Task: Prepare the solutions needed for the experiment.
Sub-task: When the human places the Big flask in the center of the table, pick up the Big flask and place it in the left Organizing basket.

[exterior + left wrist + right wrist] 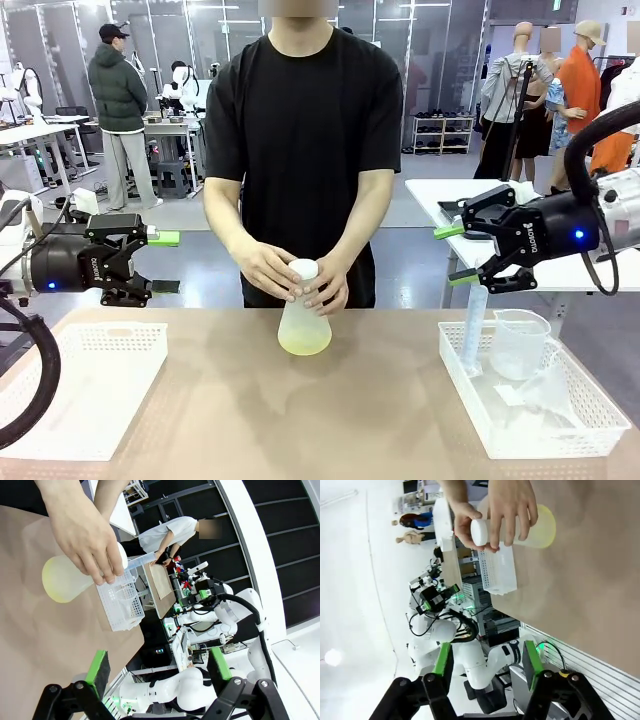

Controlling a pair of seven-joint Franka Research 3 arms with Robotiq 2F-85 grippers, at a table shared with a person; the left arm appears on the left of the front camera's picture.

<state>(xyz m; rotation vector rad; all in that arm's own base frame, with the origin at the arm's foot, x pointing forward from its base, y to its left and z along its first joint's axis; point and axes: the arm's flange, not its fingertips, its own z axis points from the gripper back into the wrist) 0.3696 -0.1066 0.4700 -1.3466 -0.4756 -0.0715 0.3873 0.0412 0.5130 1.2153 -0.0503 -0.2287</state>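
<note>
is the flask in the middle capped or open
Capped: a white cap sits on the neck of the flask, the person's hands around it. Whether it is tight, cannot tell.

Front view: the black body of the left gripper (168, 262) carries white lettering, set sideways, that reads ROBOTIQ. The black body of the right gripper (452, 256) carries the same white ROBOTIQ lettering, likewise turned on its side, beside a small blue indicator light. Any print on the beaker (520, 343) standing in the white basket (555, 440) is too small to read, and no further text is legible.
</note>
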